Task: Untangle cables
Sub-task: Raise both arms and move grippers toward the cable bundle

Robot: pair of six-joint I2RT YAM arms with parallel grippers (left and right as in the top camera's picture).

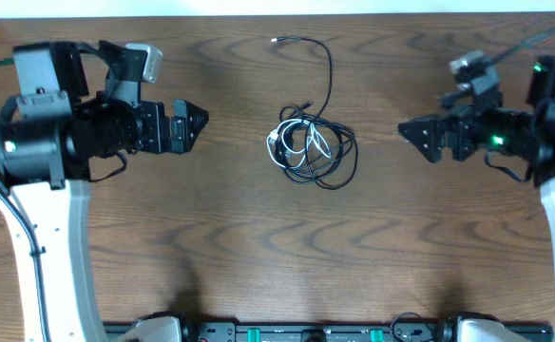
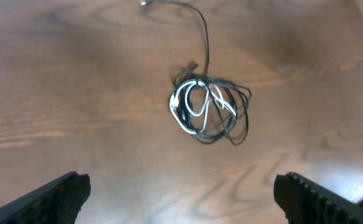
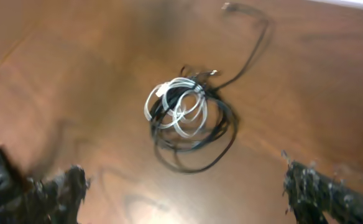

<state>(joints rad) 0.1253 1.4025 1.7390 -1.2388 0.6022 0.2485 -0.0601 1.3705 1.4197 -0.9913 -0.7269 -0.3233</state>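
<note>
Cables (image 1: 311,147) sat bunched on the table (image 1: 211,247), one black tail trailing to 12 o'clock. Left gripper (image 1: 200,123) at 9, right gripper (image 1: 406,129) at 3, both gaped wide.

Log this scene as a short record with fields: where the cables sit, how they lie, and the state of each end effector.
cables: one tangled bundle, mid-table, between the two arms
white cord: looped inside the bundle
black tail: runs out of the bundle toward the far edge, plug lying free
left end effector: open, holding nothing, apart from the bundle
right end effector: open, holding nothing, apart from the bundle
table: dark wood grain
</note>
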